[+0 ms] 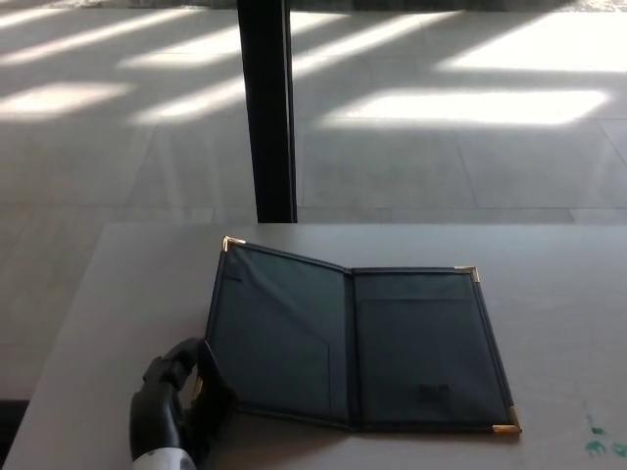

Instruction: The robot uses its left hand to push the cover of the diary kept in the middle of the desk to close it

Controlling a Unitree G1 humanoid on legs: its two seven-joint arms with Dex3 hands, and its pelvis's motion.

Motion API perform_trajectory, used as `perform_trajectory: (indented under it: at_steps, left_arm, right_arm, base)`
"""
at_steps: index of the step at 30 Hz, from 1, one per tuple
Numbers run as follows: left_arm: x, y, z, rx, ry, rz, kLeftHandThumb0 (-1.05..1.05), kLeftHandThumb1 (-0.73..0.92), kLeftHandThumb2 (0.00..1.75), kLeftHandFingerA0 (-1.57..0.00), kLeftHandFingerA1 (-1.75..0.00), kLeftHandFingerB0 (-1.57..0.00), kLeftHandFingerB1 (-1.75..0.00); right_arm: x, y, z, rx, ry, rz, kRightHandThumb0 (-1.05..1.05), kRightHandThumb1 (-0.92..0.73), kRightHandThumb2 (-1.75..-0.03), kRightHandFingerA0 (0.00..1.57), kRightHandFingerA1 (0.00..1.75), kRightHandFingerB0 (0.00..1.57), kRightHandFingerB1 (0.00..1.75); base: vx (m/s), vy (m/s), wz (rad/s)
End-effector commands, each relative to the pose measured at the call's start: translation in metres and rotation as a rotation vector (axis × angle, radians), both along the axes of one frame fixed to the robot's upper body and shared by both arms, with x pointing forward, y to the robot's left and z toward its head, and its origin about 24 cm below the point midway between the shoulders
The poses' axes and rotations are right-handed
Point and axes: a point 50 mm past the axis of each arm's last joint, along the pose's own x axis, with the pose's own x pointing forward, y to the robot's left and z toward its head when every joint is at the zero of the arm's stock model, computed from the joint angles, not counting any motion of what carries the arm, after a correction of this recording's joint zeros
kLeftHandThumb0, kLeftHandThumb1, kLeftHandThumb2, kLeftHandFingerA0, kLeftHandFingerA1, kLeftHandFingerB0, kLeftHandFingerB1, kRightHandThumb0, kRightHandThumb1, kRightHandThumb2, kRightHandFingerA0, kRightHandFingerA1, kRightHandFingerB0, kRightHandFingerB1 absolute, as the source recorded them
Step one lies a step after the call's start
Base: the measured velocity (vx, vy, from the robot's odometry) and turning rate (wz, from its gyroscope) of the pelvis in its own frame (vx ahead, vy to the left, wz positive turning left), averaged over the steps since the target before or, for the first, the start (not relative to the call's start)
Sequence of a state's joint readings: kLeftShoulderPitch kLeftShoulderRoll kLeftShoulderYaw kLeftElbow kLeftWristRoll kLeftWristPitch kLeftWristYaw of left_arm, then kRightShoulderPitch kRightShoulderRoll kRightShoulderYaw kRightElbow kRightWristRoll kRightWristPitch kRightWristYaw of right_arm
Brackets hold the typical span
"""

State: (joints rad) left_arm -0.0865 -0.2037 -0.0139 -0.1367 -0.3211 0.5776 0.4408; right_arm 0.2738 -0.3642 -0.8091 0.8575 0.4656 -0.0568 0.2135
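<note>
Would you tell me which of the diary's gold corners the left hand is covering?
The near-left corner: the left hand sits over it, while the diary shows gold at its other three corners.

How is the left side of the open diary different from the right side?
The left cover tilts up a little from the desk, while the right cover lies flat. The left cover has a slanted pocket; the right cover has a straight band near its top. The robot's left hand is at the left cover's near corner, hiding it; nothing is near the right cover. Both are dark with gold corners.
</note>
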Motion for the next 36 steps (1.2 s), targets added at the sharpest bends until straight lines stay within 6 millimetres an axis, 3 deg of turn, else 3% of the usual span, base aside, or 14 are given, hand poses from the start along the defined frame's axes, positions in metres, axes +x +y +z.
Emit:
perform_trajectory:
  at_steps: [1,10,11,12,20,24,25,27,28,32,33,34,35,36]
  left_arm:
    - [0.003,-0.14,0.041,-0.652,0.093,-0.17,-0.92,0.92,0.86,-0.33,-0.61,-0.2,-0.48]
    - [0.023,-0.153,0.083,-0.691,-0.09,-0.193,-0.93,0.92,0.84,-0.28,-0.57,-0.21,-0.47]
    - [0.026,-0.153,0.09,-0.686,-0.117,-0.193,-0.73,0.78,1.24,-0.32,-0.64,-0.08,-0.48]
    - [0.03,-0.153,0.098,-0.678,-0.148,-0.197,-0.93,0.92,0.9,-0.32,-0.55,-0.25,-0.46]
    - [0.041,-0.153,0.146,-0.646,-0.352,-0.26,-0.96,0.92,0.82,-0.42,-0.51,-0.32,-0.48]
    - [0.036,-0.163,0.169,-0.452,-0.541,-0.366,-0.93,0.92,0.82,-0.38,-0.49,-0.29,-0.47]
    - [0.035,-0.164,0.171,-0.43,-0.557,-0.376,-0.93,0.92,0.83,-0.36,-0.46,-0.28,-0.45]
    - [0.028,-0.173,0.177,-0.324,-0.633,-0.451,-0.89,0.92,0.85,-0.33,-0.44,-0.25,-0.43]
    - [0.018,-0.183,0.179,-0.278,-0.694,-0.55,-0.98,0.91,0.8,-0.34,-0.44,-0.25,-0.42]
    - [0.002,-0.192,0.177,-0.232,-0.777,-0.674,-0.95,0.92,0.79,-0.36,-0.5,-0.3,-0.44]
    - [-0.013,-0.198,0.169,-0.118,-0.813,-0.756,-0.97,0.92,0.8,-0.35,-0.51,-0.32,-0.45]
    - [-0.019,-0.2,0.165,-0.07,-0.829,-0.79,-0.97,0.92,0.8,-0.35,-0.51,-0.32,-0.45]
    - [-0.028,-0.203,0.156,-0.063,-0.836,-0.84,-0.96,0.92,0.78,-0.37,-0.53,-0.33,-0.45]
    - [-0.035,-0.205,0.15,-0.047,-0.829,-0.885,-1.03,0.83,0.92,-0.35,-0.55,-0.27,-0.47]
  right_arm:
    - [-0.001,-0.009,0.009,-0.039,0.002,0.026,-0.93,-0.92,-0.69,0.6,0.84,0.63,0.63]
    - [-0.002,-0.002,0.013,-0.042,-0.001,0.025,-0.94,-0.91,-0.68,0.6,0.9,0.63,0.68]
    - [-0.003,-0.001,0.014,-0.042,-0.001,0.025,-0.83,-0.69,-1.19,0.62,0.87,0.62,0.72]
    - [-0.003,-0.001,0.014,-0.043,0.001,0.024,-0.93,-0.91,-0.68,0.61,0.92,0.64,0.7]
    - [-0.002,0.0,0.014,-0.055,0.018,0.047,-0.97,-0.92,-0.67,0.6,0.95,0.63,0.73]
    - [0.0,0.001,0.016,-0.065,0.016,0.058,-0.97,-0.92,-0.67,0.63,0.99,0.64,0.75]
    - [0.001,0.0,0.017,-0.068,0.021,0.061,-0.87,-0.69,-1.2,0.63,0.91,0.63,0.75]
    - [0.001,-0.002,0.017,-0.064,0.022,0.07,-1.0,-0.7,-1.01,0.58,0.89,0.58,0.7]
    - [0.001,-0.002,0.017,-0.057,0.02,0.063,-0.89,-0.73,-1.24,0.64,0.9,0.61,0.72]
    - [0.003,-0.002,0.017,-0.061,0.03,0.067,-0.87,-0.68,-1.2,0.65,0.91,0.61,0.73]
    - [0.004,-0.001,0.018,-0.069,0.034,0.089,-0.95,-0.92,-0.69,0.58,0.95,0.61,0.73]
    - [0.005,-0.001,0.019,-0.075,0.035,0.101,-0.95,-0.92,-0.69,0.58,0.95,0.61,0.73]
    - [0.009,-0.003,0.019,-0.075,0.039,0.097,-0.84,-0.7,-1.2,0.61,0.89,0.63,0.76]
    - [0.01,-0.003,0.019,-0.077,0.04,0.097,-0.95,-0.92,-0.7,0.6,0.92,0.62,0.73]
  base:
    - [0.0,0.0,0.0]
    - [0.0,0.0,0.0]
    - [0.0,0.0,0.0]
    - [0.0,0.0,0.0]
    - [0.0,0.0,0.0]
    - [0.0,0.0,0.02]
    - [0.0,0.0,0.0]
    - [0.0,0.0,0.0]
    - [0.0,0.0,-0.07]
    - [0.0,0.0,0.0]
    - [0.0,0.0,0.0]
    - [0.0,0.0,0.0]
    - [0.0,0.0,0.0]
    - [0.0,0.0,0.0]
